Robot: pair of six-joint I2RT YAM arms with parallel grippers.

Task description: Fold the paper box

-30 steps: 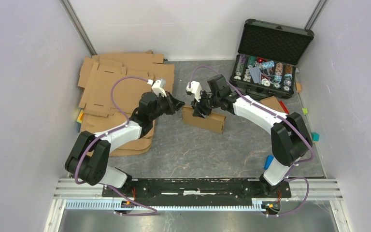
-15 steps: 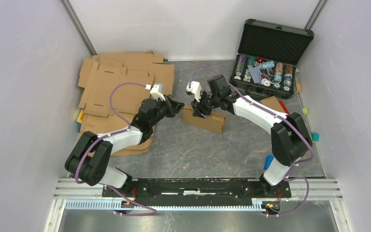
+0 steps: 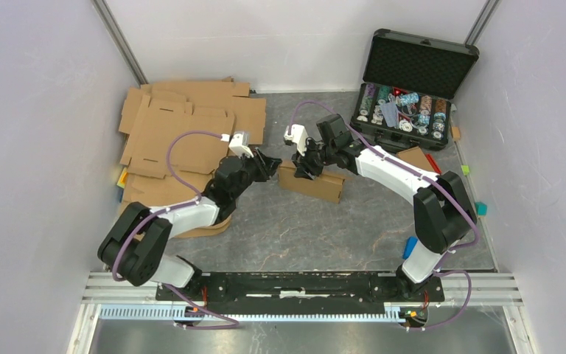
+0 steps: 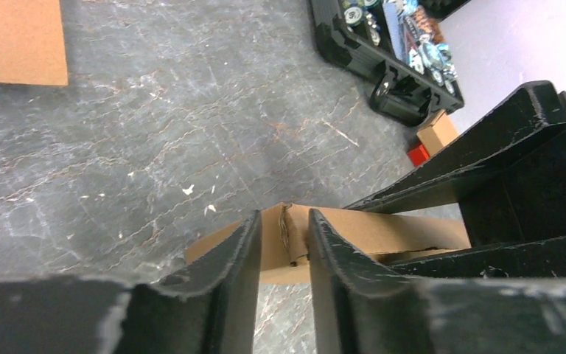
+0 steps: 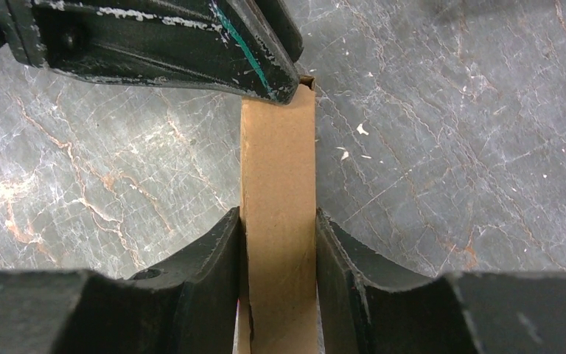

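Observation:
The paper box, a low brown cardboard shape folded up into a narrow box, stands on the grey table between both arms. My right gripper comes from the right and is shut on it. In the right wrist view its fingers press both sides of the box's narrow brown edge. My left gripper sits at the box's left end. In the left wrist view the jaws stand slightly apart, framing the box's end corner just past the tips.
Flat cardboard blanks are piled at the back left, partly under the left arm. An open black case of poker chips stands at the back right. A small cardboard piece and coloured bits lie along the right side.
The left arm's elbow has shifted and its wrist has dropped slightly nearer. Its jaws have parted a little at the box's end. The right arm and box have stayed put.

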